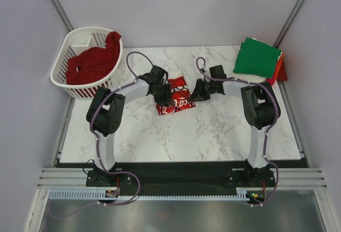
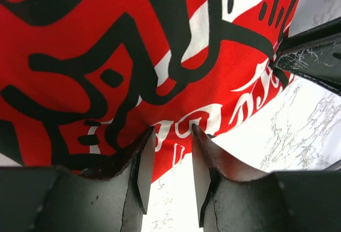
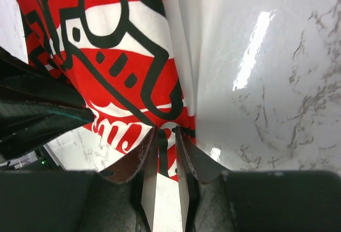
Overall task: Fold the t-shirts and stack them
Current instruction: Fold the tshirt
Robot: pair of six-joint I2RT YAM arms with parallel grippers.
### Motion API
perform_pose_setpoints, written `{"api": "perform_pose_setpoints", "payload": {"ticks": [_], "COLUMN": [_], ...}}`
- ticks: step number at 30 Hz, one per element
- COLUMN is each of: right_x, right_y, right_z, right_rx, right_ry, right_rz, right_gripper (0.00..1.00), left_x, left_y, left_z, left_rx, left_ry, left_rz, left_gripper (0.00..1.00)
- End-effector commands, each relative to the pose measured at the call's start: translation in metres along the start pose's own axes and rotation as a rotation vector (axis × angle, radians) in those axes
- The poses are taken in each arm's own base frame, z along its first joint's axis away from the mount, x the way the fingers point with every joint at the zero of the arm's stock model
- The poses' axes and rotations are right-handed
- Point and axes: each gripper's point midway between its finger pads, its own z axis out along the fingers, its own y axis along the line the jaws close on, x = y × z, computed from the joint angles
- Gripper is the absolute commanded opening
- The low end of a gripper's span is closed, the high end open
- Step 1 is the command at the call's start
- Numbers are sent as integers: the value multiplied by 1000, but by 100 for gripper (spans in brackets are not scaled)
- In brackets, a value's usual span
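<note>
R gripper (image 3: 165,133): jaws stood nearly together, leaving a narrow slot, with the tips at the edge of the print shirt (image 3: 106,56).

L gripper (image 2: 170,133): jaws stood part-way apart w/ the opposite edge of the same shirt at the tips. The cloth puckered toward one fingertip (image 2: 145,157). Whether a grip was made could not be told.

Both grippers faced each other across the shirt, L on its left side and R on its right. In the L wrist view, a dark part of the R gripper showed just past the shirt's far edge.

Print shirt: red, white and black, folded to a small rectangle. It lay flat on the marble table (image 1: 213,130), near the middle.

Far-left corner: white slatted basket (image 1: 69,80) holding a dark red shirt (image 1: 93,64), w/ part of the cloth draped over the rim.

Far-right corner: a stack w/ a green shirt (image 1: 258,56) on top, a white shirt (image 1: 256,76) under it, and an orange shirt (image 1: 279,66) poking out on the right side.
</note>
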Motion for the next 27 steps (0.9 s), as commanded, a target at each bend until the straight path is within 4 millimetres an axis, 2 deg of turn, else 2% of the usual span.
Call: {"api": "perform_pose_setpoints", "payload": {"ticks": [1,4,5,6,8,9,10,11,12,13,15,16,17,18,19,20,21,22,23,24,25,26,27], "right_x": [34,42,37,40,28,28,13,2,-11,-20,-47,-54,-58,-75,-81,-83,-100,-105,-106,-122,-128,-129,-140], "right_y": [-19,-13,-5,-4,10,11,24,37,51,59,82,89,91,108,114,111,125,127,116,123,120,107,107], "right_z": [3,-6,-14,-19,-37,-44,-54,-66,-76,-83,-96,-98,-92,-96,-93,-77,-77,-70,-49,-48,-42,-25,-25], "right_rx": [45,43,38,67,104,154,158,154,149,148,126,110,94,55,29,2,-34,-54,-60,-76,-68,-49,-50], "right_ry": [43,41,22,26,-23,-23,-60,-94,-118,-143,-210,-222,-210,-238,-237,-202,-230,-220,-181,-210,-214,-196,-219], "right_rz": [19,22,4,-2,-49,-63,-104,-130,-152,-164,-196,-200,-192,-212,-218,-191,-213,-208,-178,-194,-190,-175,-191], "right_gripper": [28,27,27,27,29,34,38,43,58,65,75,76,76,73,71,68,62,59,54,53,52,50,49], "left_x": [38,31,28,26,10,5,-11,-14,-19,-36,-53,-67,-75,-80,-96,-101,-106,-121,-127,-133,-144,-147,-152], "left_y": [50,40,36,33,20,14,2,2,0,-10,-14,-21,-23,-23,-29,-29,-27,-29,-28,-19,-23,-20,-16], "left_z": [21,11,6,0,-20,-28,-38,-50,-58,-70,-80,-92,-94,-93,-102,-104,-98,-104,-103,-91,-93,-87,-84], "left_rx": [-167,-145,-135,-129,-102,-94,-70,-84,-89,-72,-71,-66,-62,-65,-46,-48,-53,-49,-47,-57,-39,-34,-31], "left_ry": [59,30,17,9,-48,-62,-108,-114,-123,-165,-199,-229,-237,-235,-267,-270,-267,-298,-303,-287,-308,-294,-292], "left_rz": [-64,-11,6,11,37,40,51,70,77,90,109,114,118,114,112,116,112,111,110,96,98,92,84], "left_gripper": [41,41,42,42,44,44,44,45,45,45,45,45,45,45,45,45,45,45,45,45,44,44,44]}}
